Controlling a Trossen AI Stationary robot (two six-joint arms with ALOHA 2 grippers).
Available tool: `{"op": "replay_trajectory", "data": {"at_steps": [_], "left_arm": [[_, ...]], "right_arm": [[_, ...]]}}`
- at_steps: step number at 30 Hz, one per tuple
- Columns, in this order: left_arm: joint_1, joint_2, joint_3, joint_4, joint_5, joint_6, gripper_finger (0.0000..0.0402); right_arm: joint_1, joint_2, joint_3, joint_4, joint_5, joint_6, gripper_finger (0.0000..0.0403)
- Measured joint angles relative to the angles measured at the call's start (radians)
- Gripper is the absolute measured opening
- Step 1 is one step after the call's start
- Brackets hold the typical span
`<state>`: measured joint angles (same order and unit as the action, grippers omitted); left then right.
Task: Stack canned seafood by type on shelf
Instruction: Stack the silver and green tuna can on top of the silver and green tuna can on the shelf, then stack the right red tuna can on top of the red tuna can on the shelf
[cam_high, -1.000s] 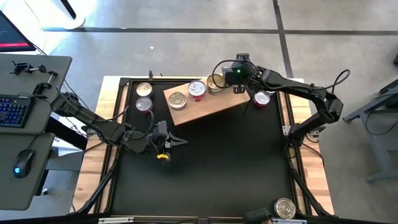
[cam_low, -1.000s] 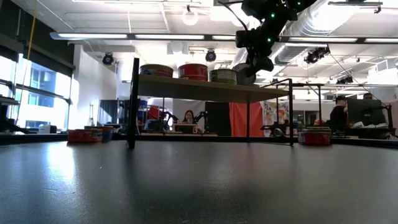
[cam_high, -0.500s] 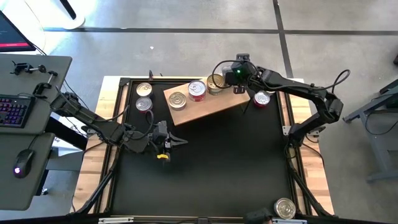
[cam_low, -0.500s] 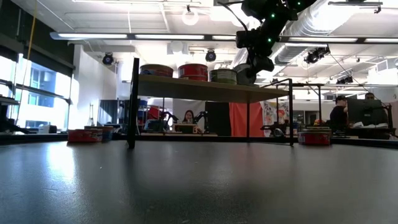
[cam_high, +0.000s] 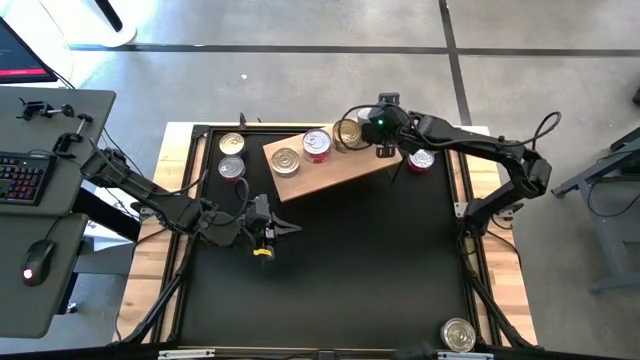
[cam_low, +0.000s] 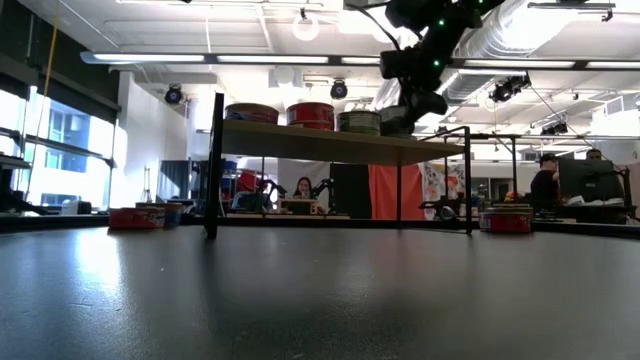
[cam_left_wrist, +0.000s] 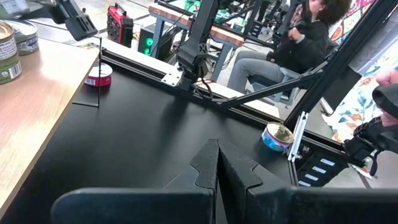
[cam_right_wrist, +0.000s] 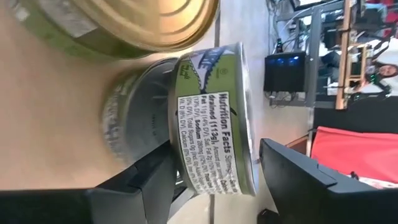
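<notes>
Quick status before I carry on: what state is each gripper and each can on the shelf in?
Right gripper: open, fingers either side of the green-label can.
Green-label can: upright at the shelf end, a gap showing at one finger.
Gold-lidded can: upright on the shelf.
Red can: upright on the shelf.
Silver can: upright on the shelf.
Left gripper: fingers shut, empty.

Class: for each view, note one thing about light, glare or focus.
High view: even light, tin lids on the shelf glint. Low view: ceiling strip lights glare, dark table shows sheen. Left wrist view: near fingers blurred. Right wrist view: green-labelled can sharp, the tin behind it soft.
</notes>
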<state>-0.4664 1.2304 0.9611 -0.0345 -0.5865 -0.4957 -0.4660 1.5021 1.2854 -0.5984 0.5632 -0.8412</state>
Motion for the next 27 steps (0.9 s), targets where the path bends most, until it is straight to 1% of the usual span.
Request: {"op": "replay_trajectory", "data": {"at_steps": [5, 11, 15, 20, 25, 27], "left_arm": [[0.0, 0.0, 0.0, 0.0, 0.023, 0.001, 0.0], [0.0, 0.0, 0.0, 0.0, 0.076, 0.001, 0.0], [0.0, 0.0, 0.0, 0.0, 0.08, 0.007, 0.0], [0.0, 0.0, 0.0, -0.001, 0.08, 0.034, 0.0], [0.0, 0.0, 0.0, -0.001, 0.086, 0.031, 0.0], [0.0, 0.0, 0.0, -0.002, 0.087, 0.028, 0.0]], "right_arm": [[0.01, 0.0, 0.006, -0.024, -0.002, 0.038, 0.0218], [0.011, 0.0, 0.066, -0.092, -0.019, 0.106, 0.0218], [0.011, 0.0, 0.103, -0.17, -0.026, 0.139, 0.0218], [0.01, 0.0, 0.108, -0.258, -0.077, 0.176, 0.0218], [0.008, 0.0, 0.108, -0.257, -0.087, 0.233, 0.0218], [0.009, -0.002, 0.108, -0.257, -0.087, 0.231, 0.0218]]}}
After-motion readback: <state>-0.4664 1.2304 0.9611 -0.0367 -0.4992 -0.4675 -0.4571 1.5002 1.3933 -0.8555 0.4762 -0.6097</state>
